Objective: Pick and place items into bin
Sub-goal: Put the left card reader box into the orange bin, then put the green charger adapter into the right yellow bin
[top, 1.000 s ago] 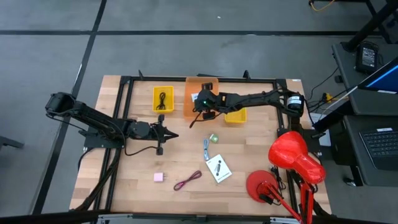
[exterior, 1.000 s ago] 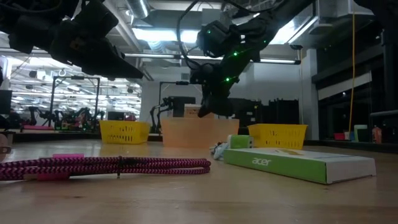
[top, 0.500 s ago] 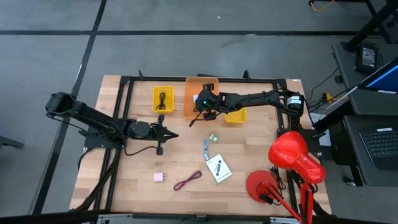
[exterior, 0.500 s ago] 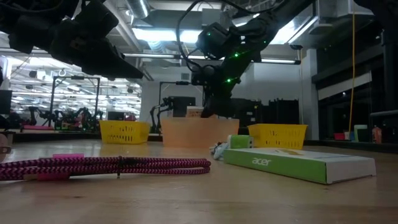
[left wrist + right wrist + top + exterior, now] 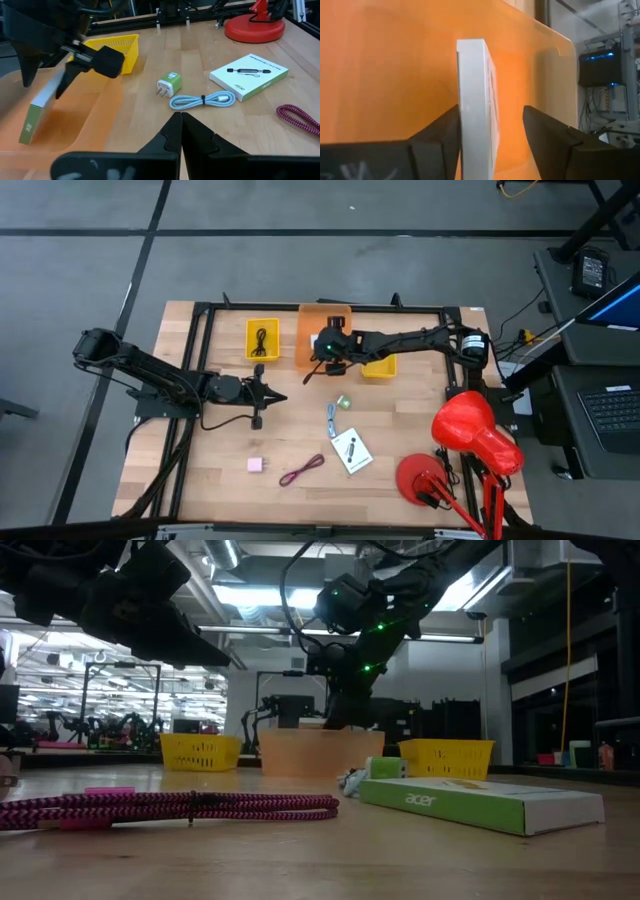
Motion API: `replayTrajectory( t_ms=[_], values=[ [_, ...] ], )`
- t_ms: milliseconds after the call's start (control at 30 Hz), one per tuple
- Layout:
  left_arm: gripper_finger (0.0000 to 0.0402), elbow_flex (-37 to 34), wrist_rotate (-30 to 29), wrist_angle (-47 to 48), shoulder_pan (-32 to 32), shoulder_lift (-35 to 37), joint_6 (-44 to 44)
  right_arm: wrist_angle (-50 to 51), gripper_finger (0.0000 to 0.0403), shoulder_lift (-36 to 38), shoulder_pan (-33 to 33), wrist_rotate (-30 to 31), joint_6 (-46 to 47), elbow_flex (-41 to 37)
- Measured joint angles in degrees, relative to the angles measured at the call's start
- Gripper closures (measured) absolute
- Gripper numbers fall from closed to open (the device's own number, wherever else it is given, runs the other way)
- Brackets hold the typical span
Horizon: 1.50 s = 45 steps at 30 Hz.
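Wooden table [image 5: 400,430]: charger [image 5: 169,84], perhaps cable [image 5: 202,100].

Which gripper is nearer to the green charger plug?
Right. The right gripper is over the orange bin, just behind the green charger plug; the left gripper is farther off.

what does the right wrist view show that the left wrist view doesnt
Only the right wrist view shows the right gripper from behind, its fingers open, one finger touching the white box, the other clear of it.

Only the left wrist view shows the shut left gripper, green plug, coiled pale cable, second boxed item and yellow bin.

Both show the white box over the orange bin.
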State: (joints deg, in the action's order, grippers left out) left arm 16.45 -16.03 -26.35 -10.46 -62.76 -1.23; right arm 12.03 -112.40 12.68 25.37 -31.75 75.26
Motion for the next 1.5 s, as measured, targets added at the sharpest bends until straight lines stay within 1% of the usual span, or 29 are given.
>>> replayTrajectory(
  t_ms=[200,567,633,700,767,833,900,933,967,1000,1100,1167,1400,1500],
  values=[
    [0.0398,0.0,0.0,0.0,0.0,0.0,0.0,1.0,0.0208,0.6,-1.6,-0.1,0.4,0.6],
    [0.0400,0.0,0.0,0.0,0.0,0.0,0.5,13.1,0.0208,1.0,-3.3,0.0,7.8,8.4],
    [0.0400,0.0,0.0,0.0,0.0,0.0,0.5,15.6,0.0214,1.0,-3.7,0.0,9.6,9.6],
    [0.0399,0.0,0.0,0.0,0.0,0.0,0.5,17.2,0.0229,1.0,-4.1,0.0,10.5,10.4],
    [0.0398,0.0,0.0,0.0,0.0,0.0,0.5,17.6,0.0255,1.2,-4.4,0.0,10.8,10.7],
    [0.0399,0.0,0.0,0.1,0.0,0.0,0.5,18.0,0.0298,1.5,-4.4,0.0,12.3,10.7],
    [0.0400,0.0,0.0,0.3,0.0,0.0,0.5,19.6,0.0357,2.6,-4.3,0.0,14.0,10.7],
    [0.0400,0.0,0.0,0.4,0.0,0.0,0.5,20.5,0.0379,3.0,-4.3,0.1,14.9,10.7],
    [0.0399,0.0,0.0,0.6,0.0,0.0,0.5,20.9,0.0389,3.4,-4.2,0.1,15.8,10.7],
    [0.0399,0.0,0.0,0.8,0.0,0.0,0.5,22.3,0.0390,3.7,-4.1,0.0,17.3,10.6],
    [0.0399,0.0,0.0,1.4,0.0,0.0,0.5,23.8,0.0396,5.0,-4.1,0.0,22.3,7.6],
    [0.0400,0.0,0.0,1.4,0.0,0.0,0.5,23.2,0.0401,6.6,-4.7,0.5,23.2,4.3],
    [0.0400,0.0,0.0,1.4,0.0,0.0,-0.5,13.7,0.0402,15.7,-7.6,0.3,28.0,-6.7],
    [0.0400,0.0,0.0,1.4,0.0,0.0,-0.6,9.5,0.0402,20.4,-9.2,-1.7,29.4,-10.9]
  ],
)
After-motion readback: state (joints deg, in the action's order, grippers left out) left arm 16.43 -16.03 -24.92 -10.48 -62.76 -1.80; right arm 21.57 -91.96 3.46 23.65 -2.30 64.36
